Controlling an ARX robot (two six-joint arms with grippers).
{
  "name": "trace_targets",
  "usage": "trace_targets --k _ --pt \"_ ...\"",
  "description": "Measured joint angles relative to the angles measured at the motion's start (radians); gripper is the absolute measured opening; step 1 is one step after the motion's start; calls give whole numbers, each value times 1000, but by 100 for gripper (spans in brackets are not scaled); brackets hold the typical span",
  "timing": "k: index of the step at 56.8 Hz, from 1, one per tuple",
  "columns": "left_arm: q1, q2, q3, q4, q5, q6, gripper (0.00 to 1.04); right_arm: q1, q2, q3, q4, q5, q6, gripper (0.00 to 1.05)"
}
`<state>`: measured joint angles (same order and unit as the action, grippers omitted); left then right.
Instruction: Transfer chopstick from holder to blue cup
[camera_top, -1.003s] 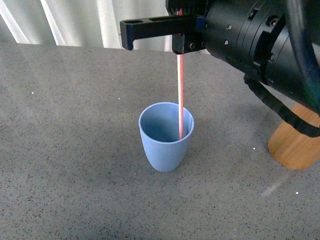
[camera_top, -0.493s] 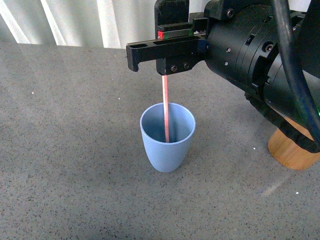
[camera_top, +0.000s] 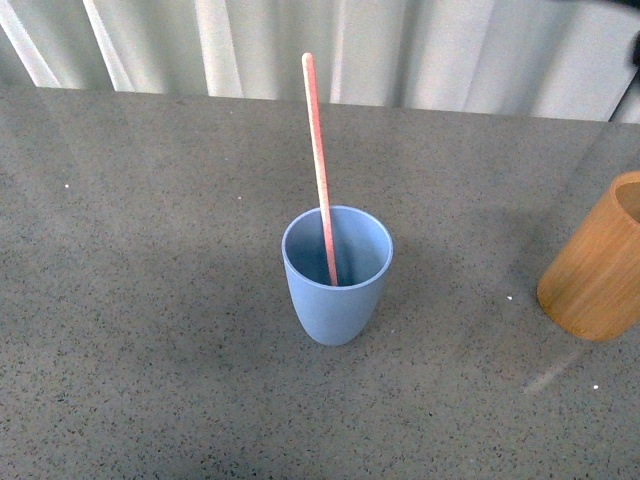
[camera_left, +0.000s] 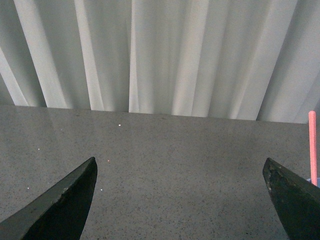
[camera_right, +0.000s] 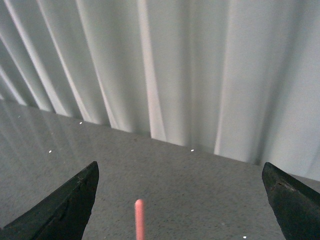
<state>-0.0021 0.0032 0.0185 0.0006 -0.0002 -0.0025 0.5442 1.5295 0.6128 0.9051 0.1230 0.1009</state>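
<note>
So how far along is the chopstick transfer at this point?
It looks essentially done. The chopstick stands in the blue cup, leaning against its rim, with nothing holding it. The holder sits apart at the table's right edge. Nothing is in hand: the left gripper and the right gripper are both open and empty in the wrist views. Nothing visible is left to do, bar perhaps parking the arms.

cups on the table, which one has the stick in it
The blue cup in the middle holds the chopstick, which leans against its rim. The orange wooden holder at the right edge shows none.
</note>
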Motion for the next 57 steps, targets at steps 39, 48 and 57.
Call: trace_targets --k 39,48,57 --pt "0 0 0 0 -3 0 98 -374 -545 -306 -235 35 -77 56" --pt "0 0 0 0 0 0 98 -418 -632 -396 -236 3 -91 27" --pt "0 0 0 0 -1 0 98 -451 -735 -468 -263 -37 -98 1"
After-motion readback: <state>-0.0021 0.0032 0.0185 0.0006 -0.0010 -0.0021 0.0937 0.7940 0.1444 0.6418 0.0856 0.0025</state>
